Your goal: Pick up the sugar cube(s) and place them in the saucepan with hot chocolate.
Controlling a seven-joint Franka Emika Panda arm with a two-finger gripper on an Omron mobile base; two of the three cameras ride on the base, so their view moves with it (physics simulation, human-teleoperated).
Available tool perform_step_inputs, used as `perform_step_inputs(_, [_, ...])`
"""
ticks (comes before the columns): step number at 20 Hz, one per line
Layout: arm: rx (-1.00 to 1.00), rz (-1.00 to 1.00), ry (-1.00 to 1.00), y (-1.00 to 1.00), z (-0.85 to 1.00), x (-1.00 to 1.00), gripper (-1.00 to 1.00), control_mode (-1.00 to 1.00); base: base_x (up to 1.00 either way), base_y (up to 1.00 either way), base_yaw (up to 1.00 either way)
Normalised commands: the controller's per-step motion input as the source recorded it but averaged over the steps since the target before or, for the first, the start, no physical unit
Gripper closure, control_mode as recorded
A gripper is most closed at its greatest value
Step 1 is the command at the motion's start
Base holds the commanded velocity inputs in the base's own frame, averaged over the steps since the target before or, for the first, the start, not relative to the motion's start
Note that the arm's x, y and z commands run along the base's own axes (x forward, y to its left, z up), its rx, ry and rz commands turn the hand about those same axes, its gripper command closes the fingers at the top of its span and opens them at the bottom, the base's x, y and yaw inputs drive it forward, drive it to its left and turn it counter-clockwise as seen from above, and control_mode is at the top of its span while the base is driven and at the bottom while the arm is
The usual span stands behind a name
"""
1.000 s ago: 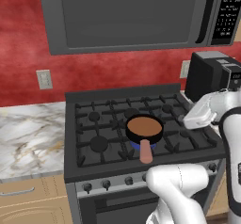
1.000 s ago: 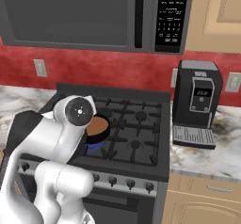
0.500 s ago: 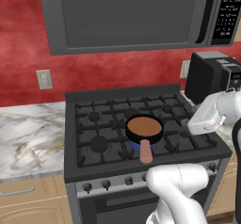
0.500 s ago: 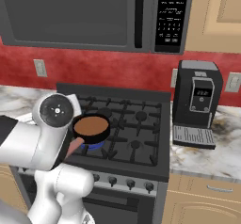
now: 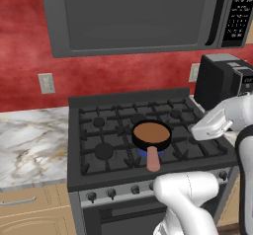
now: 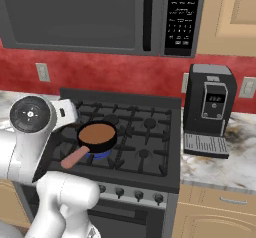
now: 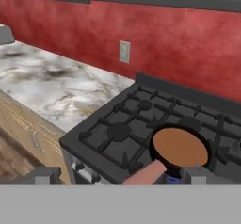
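Note:
The saucepan with hot chocolate (image 5: 151, 134) is small, round and black, with a smooth brown surface. It stands on the front middle burner of the stove (image 5: 108, 130), its pinkish handle (image 5: 153, 159) pointing to the stove's front edge. It also shows in the right base view (image 6: 97, 136) and in the hand view (image 7: 180, 148). My gripper (image 7: 120, 176) is open, with its two dark fingertips (image 7: 43, 175) far apart and nothing between them. It hangs above the stove's right front part, apart from the pan. The white hand (image 5: 211, 126) sits right of the pan. The sugar cubes are out of view.
A black coffee machine (image 6: 207, 107) stands on the marble counter right of the stove. A dark microwave (image 5: 133, 17) hangs over the burners. Marble counter (image 5: 29, 145) stretches left of the stove, with a wall socket (image 5: 47, 83) above it.
The arm has swung, but the hand has hardly shifted in the left base view. In the right base view it uncovers the saucepan. The gripper stays open.

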Motion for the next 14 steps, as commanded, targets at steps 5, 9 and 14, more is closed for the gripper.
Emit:
perform_step_inputs(5, [-0.06, -0.37, 0.0, 0.0, 0.0, -0.02, -1.0, -1.0, 0.0, 0.0, 0.0])
perform_step_inputs(9, [-0.01, -0.28, 0.0, 0.0, -0.09, 0.0, -1.0, -1.0, 0.0, 0.0, 0.0])
perform_step_inputs(14, [0.0, -0.15, 0.0, 0.0, -0.31, 0.01, -1.0, -1.0, 0.0, 0.0, 0.0])
